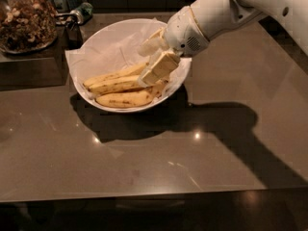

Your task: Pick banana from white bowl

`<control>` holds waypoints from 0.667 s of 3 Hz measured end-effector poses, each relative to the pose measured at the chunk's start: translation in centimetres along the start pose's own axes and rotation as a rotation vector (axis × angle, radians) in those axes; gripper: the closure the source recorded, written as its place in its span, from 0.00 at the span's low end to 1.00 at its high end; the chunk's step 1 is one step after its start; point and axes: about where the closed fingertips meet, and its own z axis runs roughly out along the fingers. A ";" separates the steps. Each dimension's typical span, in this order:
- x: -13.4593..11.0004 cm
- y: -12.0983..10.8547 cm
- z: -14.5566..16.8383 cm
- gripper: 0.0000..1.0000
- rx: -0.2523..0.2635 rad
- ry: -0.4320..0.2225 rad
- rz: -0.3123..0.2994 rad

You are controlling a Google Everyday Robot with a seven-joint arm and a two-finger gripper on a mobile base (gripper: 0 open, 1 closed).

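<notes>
— Where's the gripper (143, 65)?
— Inside the white bowl (96, 37), jaws spread over the bananas' right ends.
— And the banana (119, 74)?
— Rearmost of three, lying on the crinkled paper (79, 61), not pinched. The bowl sits on the bench (144, 162), with the nut jar (26, 18) back left.

White bowl (111, 25) lined with crinkled white paper (108, 52), yellow bananas (124, 99) flecked brown, cream-white claw (155, 57) over the bowl's right side, glossy grey-brown worktop (144, 162), clear glass jar (26, 20) of brown nuts.
</notes>
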 end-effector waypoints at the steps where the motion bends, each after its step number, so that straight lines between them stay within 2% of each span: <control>1: 0.2 -0.4 1.5 0.34 -0.027 0.001 0.008; 2: 1.2 -0.8 2.9 0.35 -0.051 0.002 0.032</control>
